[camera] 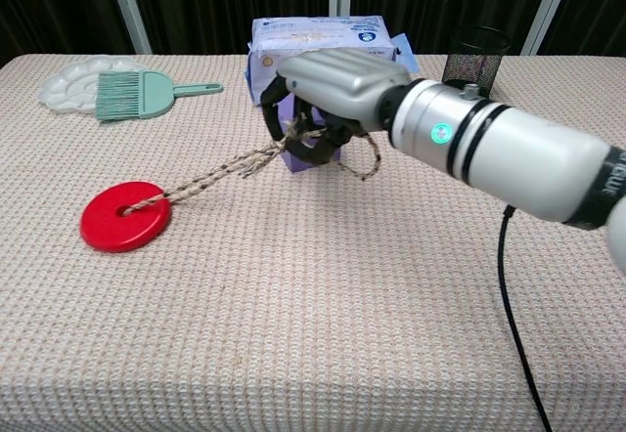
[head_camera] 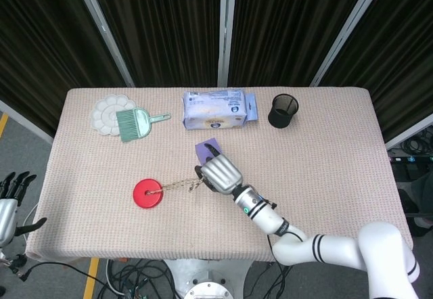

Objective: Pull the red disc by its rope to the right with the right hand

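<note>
The red disc point(head_camera: 147, 193) point(camera: 125, 217) lies flat on the cloth-covered table, left of centre. Its braided rope point(head_camera: 177, 185) point(camera: 217, 176) runs taut up and to the right from the disc's hole. My right hand point(head_camera: 220, 173) point(camera: 328, 97) grips the rope's far end, fingers curled around it, raised a little above the table. A loose loop of rope hangs behind the hand. My left hand point(head_camera: 9, 194) hangs off the table's left edge, fingers apart and holding nothing.
A purple cube point(head_camera: 205, 149) point(camera: 290, 119) sits right behind my right hand, partly hidden. Further back are a tissue pack point(head_camera: 218, 109) point(camera: 323, 39), a black mesh cup point(head_camera: 283, 110) point(camera: 474, 52), and a green brush point(head_camera: 139, 122) point(camera: 142, 93) on a white palette point(head_camera: 108, 112).
</note>
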